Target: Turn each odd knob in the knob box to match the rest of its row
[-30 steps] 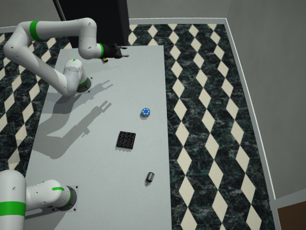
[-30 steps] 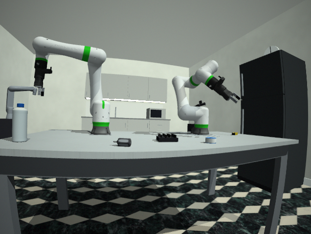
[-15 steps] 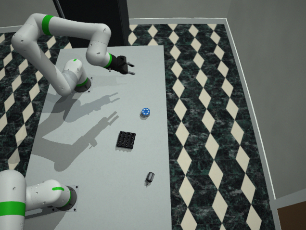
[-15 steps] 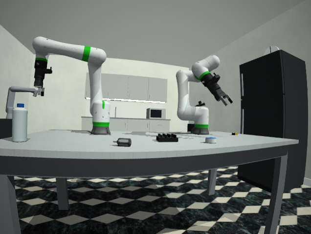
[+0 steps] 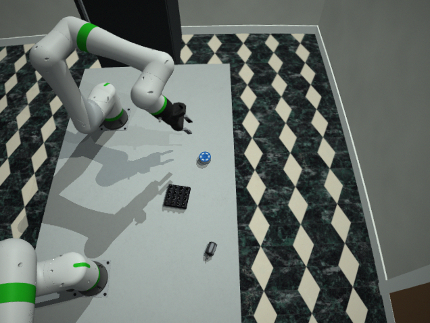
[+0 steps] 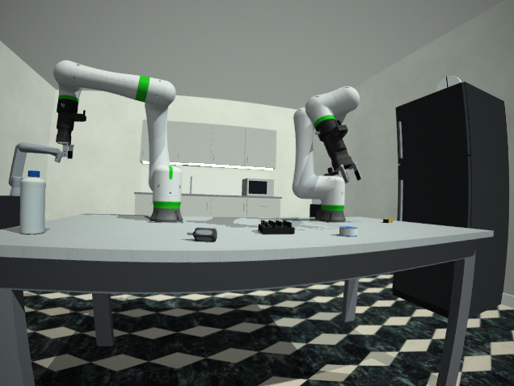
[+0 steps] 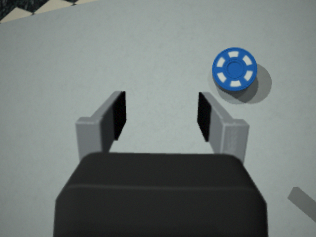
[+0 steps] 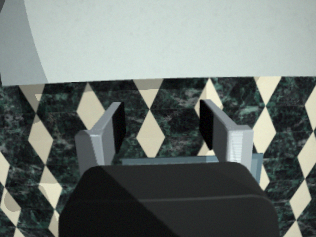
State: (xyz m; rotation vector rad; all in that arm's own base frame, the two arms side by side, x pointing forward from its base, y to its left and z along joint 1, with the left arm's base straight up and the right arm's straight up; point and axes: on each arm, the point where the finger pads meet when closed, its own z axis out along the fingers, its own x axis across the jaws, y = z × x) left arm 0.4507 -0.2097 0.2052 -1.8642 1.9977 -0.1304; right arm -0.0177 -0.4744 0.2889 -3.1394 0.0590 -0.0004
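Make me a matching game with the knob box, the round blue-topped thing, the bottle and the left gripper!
Things:
1. knob box
2. round blue-topped thing
3. bottle
4. left gripper

Clues:
A. stands upright with a blue cap
B. open, up above the table
C. has white marks around its top
D. black, with rows of knobs

Right pairs: 1-D, 2-C, 3-A, 4-B

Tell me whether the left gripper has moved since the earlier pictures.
Yes. In the top view, the left gripper has moved nearer the knob box, which has stayed put.
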